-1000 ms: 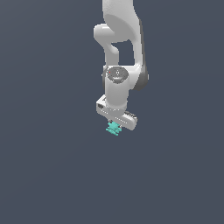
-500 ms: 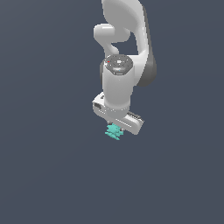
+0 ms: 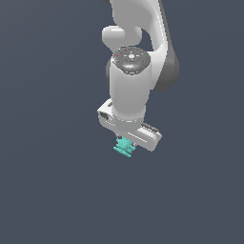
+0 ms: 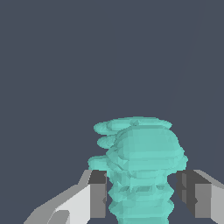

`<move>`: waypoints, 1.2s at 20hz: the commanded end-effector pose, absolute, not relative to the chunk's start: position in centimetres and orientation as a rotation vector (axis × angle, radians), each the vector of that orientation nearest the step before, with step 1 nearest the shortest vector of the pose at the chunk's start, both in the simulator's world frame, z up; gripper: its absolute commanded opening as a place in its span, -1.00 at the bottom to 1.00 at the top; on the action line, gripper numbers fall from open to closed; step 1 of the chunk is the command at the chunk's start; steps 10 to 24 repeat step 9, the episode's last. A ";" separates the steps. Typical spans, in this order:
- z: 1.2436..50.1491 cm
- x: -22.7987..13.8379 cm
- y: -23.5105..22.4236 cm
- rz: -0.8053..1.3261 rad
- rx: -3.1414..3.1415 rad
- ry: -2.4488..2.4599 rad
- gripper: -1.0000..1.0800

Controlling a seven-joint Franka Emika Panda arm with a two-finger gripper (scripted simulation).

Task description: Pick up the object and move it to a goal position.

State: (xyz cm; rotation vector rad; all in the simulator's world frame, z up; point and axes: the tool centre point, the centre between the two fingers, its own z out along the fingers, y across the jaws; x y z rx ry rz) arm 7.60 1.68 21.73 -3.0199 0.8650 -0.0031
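The setting is a plain, flat field of dark slate blue-grey (image 3: 47, 190) that fills both views from edge to edge. No wall, floor line, furniture or window can be told apart in it. The light is even and soft, and the backdrop carries no distinct shadow.

Object (image 3: 125, 146) half hidden under the claw (image 3: 127, 141) — fingers seen in the wrist view, arm top cropped

Teal object (image 4: 142, 170); white pincer (image 4: 142, 199) with seemingly dark grey pads (image 4: 98, 194); slate-grey backdrop.
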 end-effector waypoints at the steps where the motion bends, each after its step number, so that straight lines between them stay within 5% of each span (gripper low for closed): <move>1: 22.3 8.1 1.7 -0.002 -3.020 0.865 -1.00; 24: 22.8 8.7 1.7 -0.001 -3.020 0.864 -1.00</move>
